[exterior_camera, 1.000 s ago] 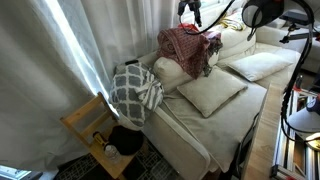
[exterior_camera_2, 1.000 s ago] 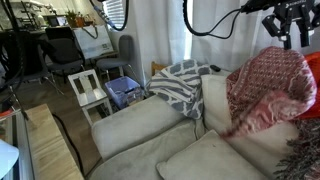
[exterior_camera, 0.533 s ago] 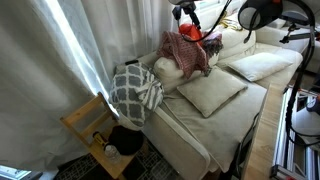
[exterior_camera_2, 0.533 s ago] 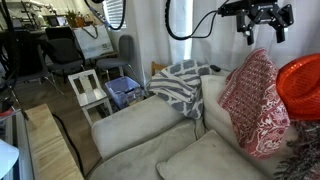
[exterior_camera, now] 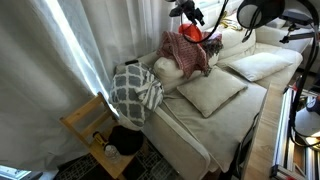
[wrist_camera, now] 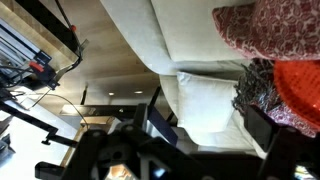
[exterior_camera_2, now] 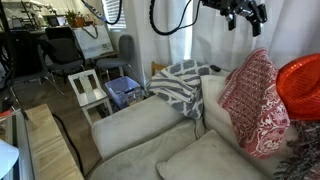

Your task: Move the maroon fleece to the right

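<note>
The maroon fleece (exterior_camera: 186, 52) (exterior_camera_2: 250, 100), patterned in white, hangs draped over the back cushion of the pale sofa (exterior_camera: 190, 125), next to a bright orange hat (exterior_camera: 194, 32) (exterior_camera_2: 301, 84). My gripper (exterior_camera: 190, 10) (exterior_camera_2: 241, 12) hovers open above the fleece, well clear of it, with nothing between its fingers. In the wrist view the fleece (wrist_camera: 282, 24) fills the top right corner with the orange hat (wrist_camera: 301, 92) below it, and one dark finger (wrist_camera: 266, 126) shows at the right edge.
A grey and white patterned blanket (exterior_camera: 136, 90) (exterior_camera_2: 184, 84) lies over the sofa's arm. Cream pillows (exterior_camera: 212, 92) (exterior_camera: 258, 66) sit on the seat. A wooden stool (exterior_camera: 95, 125) and a white chair (exterior_camera_2: 92, 92) stand beside the sofa, with curtains (exterior_camera: 60, 60) behind.
The gripper opened, let go of the maroon fleece and rose away from it. The fleece dropped and settled against the sofa back.
</note>
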`<state>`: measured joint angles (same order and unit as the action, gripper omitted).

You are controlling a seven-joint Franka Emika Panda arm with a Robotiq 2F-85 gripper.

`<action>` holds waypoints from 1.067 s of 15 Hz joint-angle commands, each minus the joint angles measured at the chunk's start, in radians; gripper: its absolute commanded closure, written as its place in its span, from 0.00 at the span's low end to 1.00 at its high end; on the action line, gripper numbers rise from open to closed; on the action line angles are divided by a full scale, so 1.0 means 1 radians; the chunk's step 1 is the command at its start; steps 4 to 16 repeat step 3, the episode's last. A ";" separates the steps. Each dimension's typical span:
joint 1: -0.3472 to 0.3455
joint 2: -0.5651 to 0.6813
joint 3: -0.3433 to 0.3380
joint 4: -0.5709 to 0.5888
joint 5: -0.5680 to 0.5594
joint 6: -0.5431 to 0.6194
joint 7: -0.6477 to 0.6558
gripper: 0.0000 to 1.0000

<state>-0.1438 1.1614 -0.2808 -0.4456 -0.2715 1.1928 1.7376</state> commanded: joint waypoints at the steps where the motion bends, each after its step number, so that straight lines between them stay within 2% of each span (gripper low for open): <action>1: 0.002 -0.010 0.006 -0.002 0.013 0.003 -0.013 0.00; 16: 0.002 -0.022 0.015 -0.002 0.022 0.004 -0.024 0.00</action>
